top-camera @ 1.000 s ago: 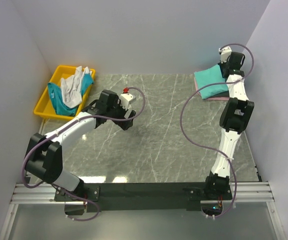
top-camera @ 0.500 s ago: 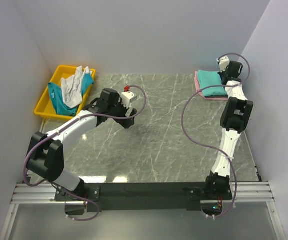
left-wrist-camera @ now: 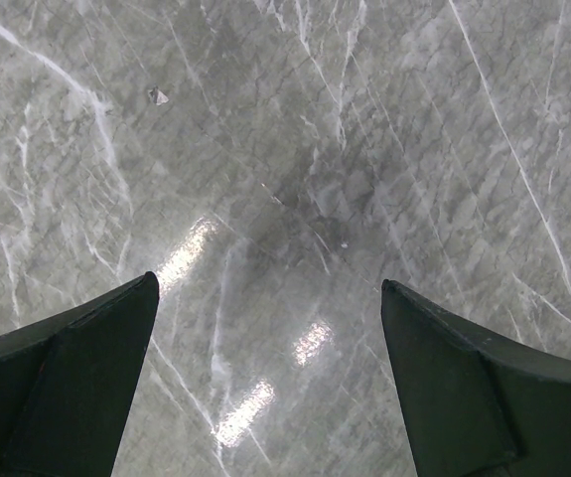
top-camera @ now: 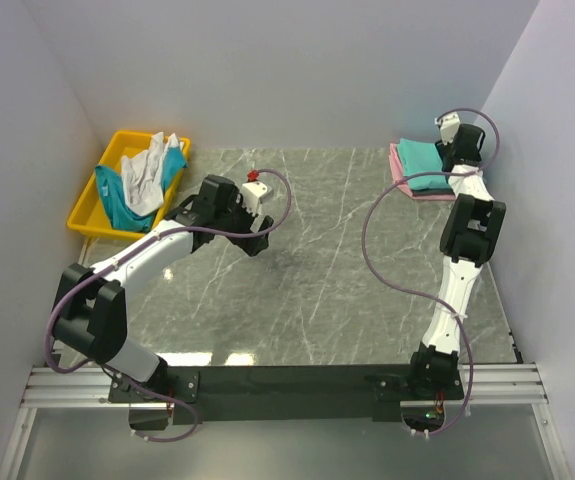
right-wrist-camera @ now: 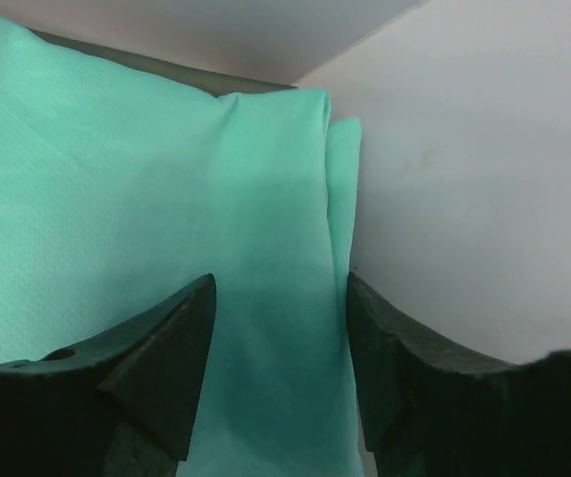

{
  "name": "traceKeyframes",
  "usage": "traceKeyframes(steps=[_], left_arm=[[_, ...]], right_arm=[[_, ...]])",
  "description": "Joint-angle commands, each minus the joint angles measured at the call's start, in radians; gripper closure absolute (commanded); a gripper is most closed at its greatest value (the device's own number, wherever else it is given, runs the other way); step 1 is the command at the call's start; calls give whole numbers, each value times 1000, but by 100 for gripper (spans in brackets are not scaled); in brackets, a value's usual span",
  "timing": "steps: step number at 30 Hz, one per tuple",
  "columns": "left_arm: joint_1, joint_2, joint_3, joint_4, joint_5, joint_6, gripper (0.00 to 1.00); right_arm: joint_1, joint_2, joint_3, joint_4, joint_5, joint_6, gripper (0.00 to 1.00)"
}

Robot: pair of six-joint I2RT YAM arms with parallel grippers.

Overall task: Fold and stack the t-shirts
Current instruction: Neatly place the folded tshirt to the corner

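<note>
A folded sea-green t-shirt (top-camera: pixel 418 159) lies on top of a pink t-shirt (top-camera: pixel 425 194) in the far right corner of the table. My right gripper (top-camera: pixel 451 142) hangs over the stack's right edge, next to the wall. In the right wrist view the right gripper (right-wrist-camera: pixel 280 281) stands open, with the edge of the sea-green cloth (right-wrist-camera: pixel 116 199) lying flat below and between the fingers. My left gripper (top-camera: pixel 254 244) is open over bare marble left of centre, and the left gripper (left-wrist-camera: pixel 268 283) has nothing between its fingers. A white t-shirt (top-camera: pixel 145 170) and a teal t-shirt (top-camera: pixel 117 203) lie crumpled in the bin.
The yellow plastic bin (top-camera: pixel 85 210) sits at the far left of the table, against the left wall. White walls close in the table on the left, back and right. The right wall (right-wrist-camera: pixel 484 169) is close beside my right gripper.
My right gripper carried the sea-green t-shirt back toward the corner, laid it on the pink one, and its jaws have opened. The left arm has not moved.
</note>
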Motion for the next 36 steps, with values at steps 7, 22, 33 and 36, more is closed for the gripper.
traceKeyframes(steps=[7, 22, 33, 36], left_arm=[[7, -95, 34, -5, -31, -41, 1], [174, -37, 291, -266, -104, -294, 1], [337, -70, 137, -170, 66, -228, 1], [339, -86, 65, -163, 52, -193, 0]], right_arm=[[10, -232, -4, 36, 4, 131, 20], [113, -660, -51, -531, -352, 511, 8], [275, -1165, -846, -538, -530, 685, 7], [380, -1231, -979, -533, -471, 671, 7]])
